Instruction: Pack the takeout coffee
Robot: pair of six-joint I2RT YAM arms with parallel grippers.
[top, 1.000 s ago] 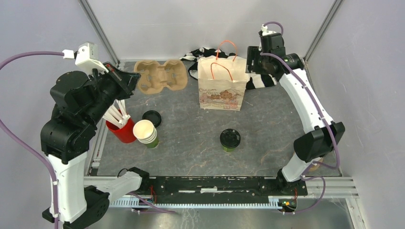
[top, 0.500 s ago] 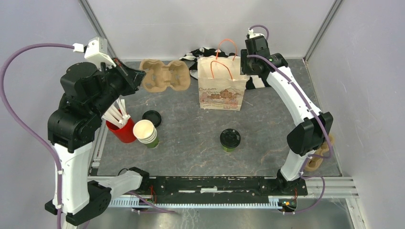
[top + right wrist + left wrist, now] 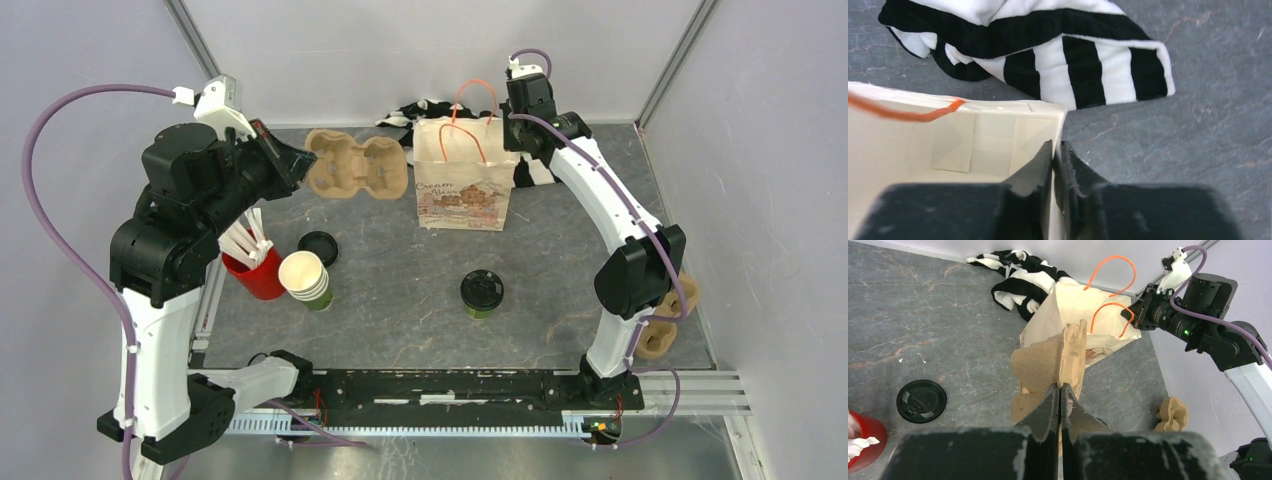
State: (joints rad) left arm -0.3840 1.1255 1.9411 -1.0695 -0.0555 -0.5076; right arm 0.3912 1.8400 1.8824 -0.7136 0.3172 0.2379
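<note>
The takeout coffee (image 3: 482,293), a green cup under a black lid, stands alone on the mat in front of the paper bag (image 3: 465,190). My left gripper (image 3: 295,165) (image 3: 1060,387) is shut on the edge of a brown cardboard cup carrier (image 3: 355,168) (image 3: 1053,357), held in the air left of the bag. My right gripper (image 3: 511,145) (image 3: 1057,146) is shut on the top edge of the bag's right wall (image 3: 1058,120), one finger inside and one outside. The bag (image 3: 1083,305) stands open with its orange handles up.
A red cup of white sticks (image 3: 255,270), a stack of lidless green cups (image 3: 305,278) and a loose black lid (image 3: 318,247) stand at the left. A striped cloth (image 3: 1048,50) lies behind the bag. A second carrier (image 3: 670,315) lies at the mat's right edge.
My right gripper has moved left onto the bag's right rim and shut on it. The left arm has carried the carrier right, closer to the bag.
</note>
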